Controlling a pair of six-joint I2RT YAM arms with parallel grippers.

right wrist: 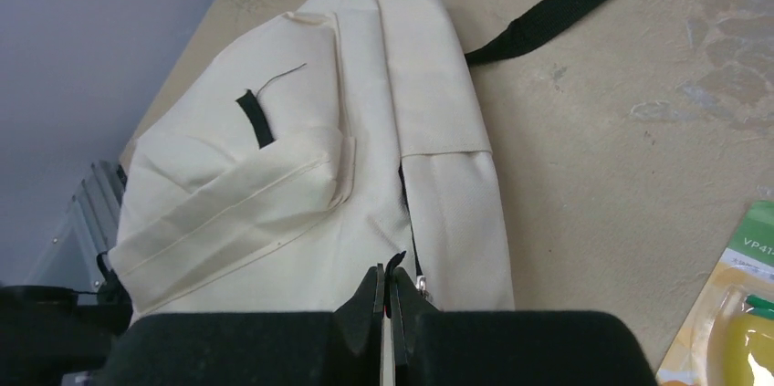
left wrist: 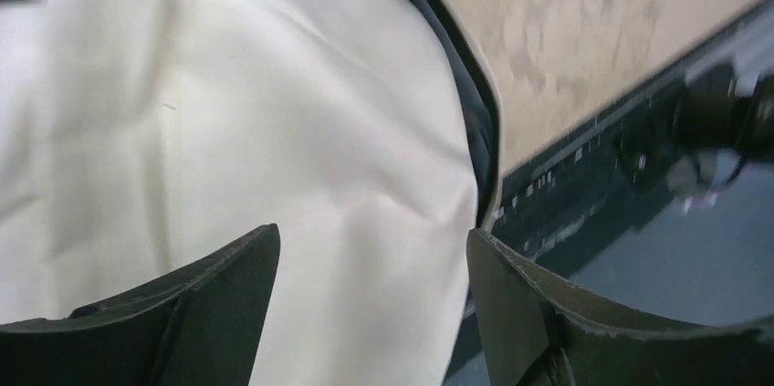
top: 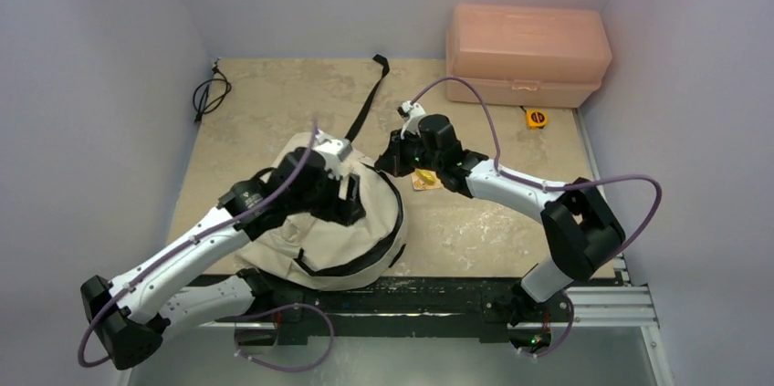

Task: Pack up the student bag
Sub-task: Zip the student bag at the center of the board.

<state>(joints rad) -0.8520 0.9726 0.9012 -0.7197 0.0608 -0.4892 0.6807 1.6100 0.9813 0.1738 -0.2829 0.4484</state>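
Beige stone-look worktop [top: 274, 103], lilac walls. Bag [top: 360, 245] lies at the near edge under my left arm [top: 196, 240]. Left tool [left wrist: 372, 238] wide above its fabric; right tool [right wrist: 388, 278] pinched shut by the zip [right wrist: 402, 187] (pull caught? cannot tell). I'd confirm that, then draw slowly along the zip.

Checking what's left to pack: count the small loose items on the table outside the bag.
3: a black cable at the far left, a small yellow object before the pink box, a carded packet under the right arm. Others may hide under it or the bag.
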